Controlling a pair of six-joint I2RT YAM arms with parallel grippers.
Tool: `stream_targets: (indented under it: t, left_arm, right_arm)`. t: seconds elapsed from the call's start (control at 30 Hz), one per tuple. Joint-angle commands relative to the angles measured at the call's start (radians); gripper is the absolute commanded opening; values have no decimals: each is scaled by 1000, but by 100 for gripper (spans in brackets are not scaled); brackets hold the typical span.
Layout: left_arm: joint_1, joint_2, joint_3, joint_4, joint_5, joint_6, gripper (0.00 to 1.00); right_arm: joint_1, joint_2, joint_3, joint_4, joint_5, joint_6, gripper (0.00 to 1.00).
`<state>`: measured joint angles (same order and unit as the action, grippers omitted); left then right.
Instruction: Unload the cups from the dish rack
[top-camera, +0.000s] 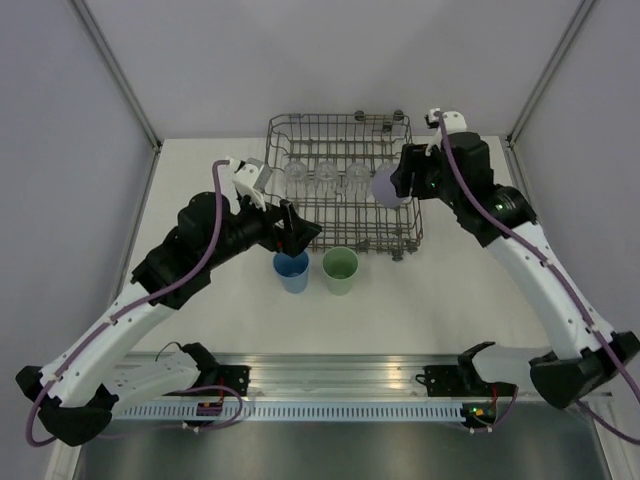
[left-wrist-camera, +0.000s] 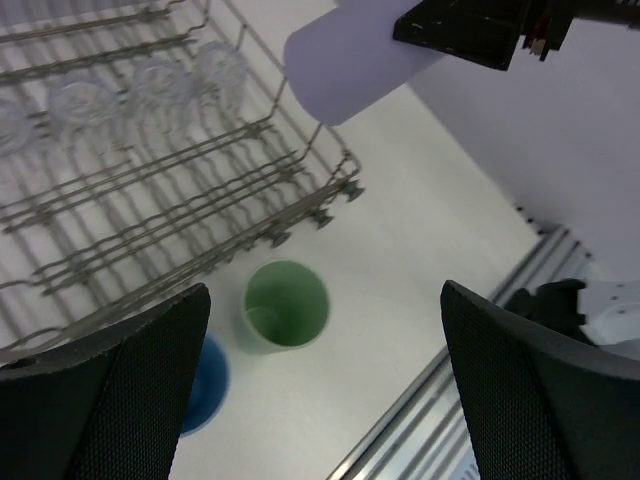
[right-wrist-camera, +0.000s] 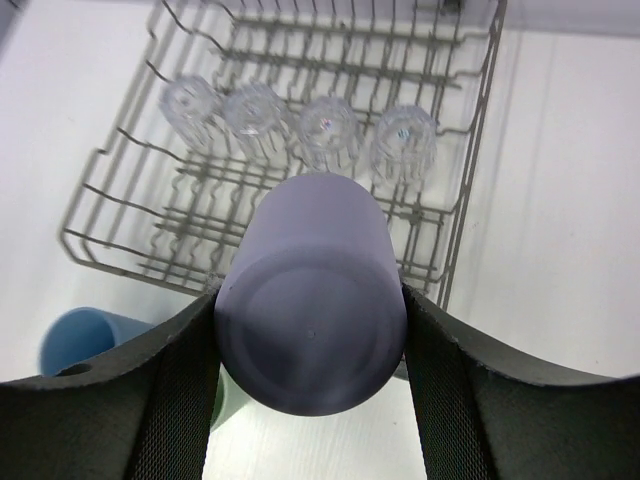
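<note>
table (top-camera: 450, 290): bare surface in front of the rack (top-camera: 340, 117); serves as the set-down area.
blue cup (top-camera: 291, 270): upright on the table, just in front of the rack's near edge; counts as unloaded.
green cup (top-camera: 340, 270): upright just right of the blue cup, same row along the rack's near edge; keeps set-down spots compact.
left gripper (top-camera: 292, 234): over the blue cup at the rack's near edge; jaws spread wide, nothing between them.
right gripper (right-wrist-camera: 310, 345): raised over the rack's right end; jaws clenched on the lilac cup (right-wrist-camera: 310, 300), one finger on each flank, so it lifts clear of the tines.
glasses (top-camera: 325, 175): four clear ones in a row across the rack's middle, not yet unloaded.
next step (judgement): pass the lilac cup to the left gripper.
</note>
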<state>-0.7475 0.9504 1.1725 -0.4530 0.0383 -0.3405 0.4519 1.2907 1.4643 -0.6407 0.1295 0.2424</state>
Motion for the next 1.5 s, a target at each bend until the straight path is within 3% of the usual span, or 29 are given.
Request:
stream_targets:
  t: [0.0,0.17,0.43,0.93,1.03,1.07,1.2,1.37,1.47]
  left_arm:
    - [2,11,24,241,216,-121,100]
    - [2,30,-23,483,409,-228,100]
    - [2,117,-85,968,659,-523,100]
    - [-7,321,-88,1525,776,-983,94]
    - [-15,358,-73,1593,791,-1035,77]
    - [-15,361,-76,1599,792,-1045,67]
    - [-19,346,-83,1574,792,-1014,46]
    - [-23,337,-80,1541,792,-986,40]
    - [-29,341,-73,1505,795,-970,23]
  right_arm:
    - [-18,-132,-27,55,-100,37,43]
    - [-22,-293,-41,68,-211,57,42]
    - [-24,-482,-45,101,-378,100,40]
    - [-22,-570,-50,266,-590,218,40]
    - [-22,-570,-45,268,-587,215,40]
    - [-24,-570,-45,266,-579,215,40]
    - [-22,-568,-50,260,-580,213,40]
    - [-22,-564,-70,274,-593,222,39]
    - [-22,-568,-87,291,-600,232,39]
